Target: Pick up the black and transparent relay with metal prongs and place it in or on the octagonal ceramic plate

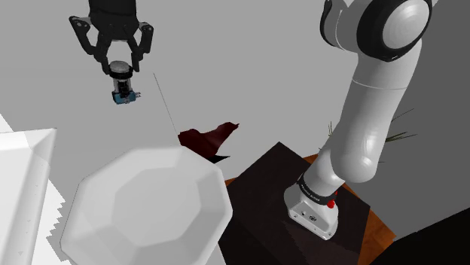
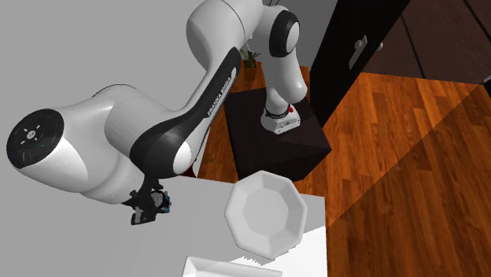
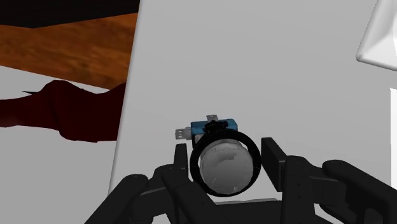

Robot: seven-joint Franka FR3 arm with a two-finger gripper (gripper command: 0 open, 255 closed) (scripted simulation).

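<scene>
a: gripper state?
b: gripper [image 1: 121, 68] is closed down to the width of the relay [image 1: 123, 86]. in the wrist view both fingers [image 3: 181, 158] sit against the black ring of the relay [image 3: 222, 158], one on each side, touching it. so it's clasped.
a: orientation of the part?
b: clear round cap toward the hand. blue base with the metal prongs on the far end, away from the palm. in the shoulder view it's straight below the fingertips.
a: is it off the surface?
b: cannot tell. there's plain grey surface [image 3: 254, 76] behind it and nothing to judge height by.
a: where is it relative to the plate?
b: plate [image 1: 143, 203] is white and octagonal, near the camera in the shoulder view. the relay is farther off and toward that view's left, well apart from it. the second exterior view agrees: gripper [image 2: 148, 206] and relay [image 2: 164, 203] on the left, plate [image 2: 265, 211] to their right, apart.
a: anything else around?
b: white block [image 1: 22, 177] left of the plate, dark red shape [image 1: 207, 139] beyond the plate, dark stand [image 2: 267, 153] on wood floor [image 2: 409, 142].
</scene>
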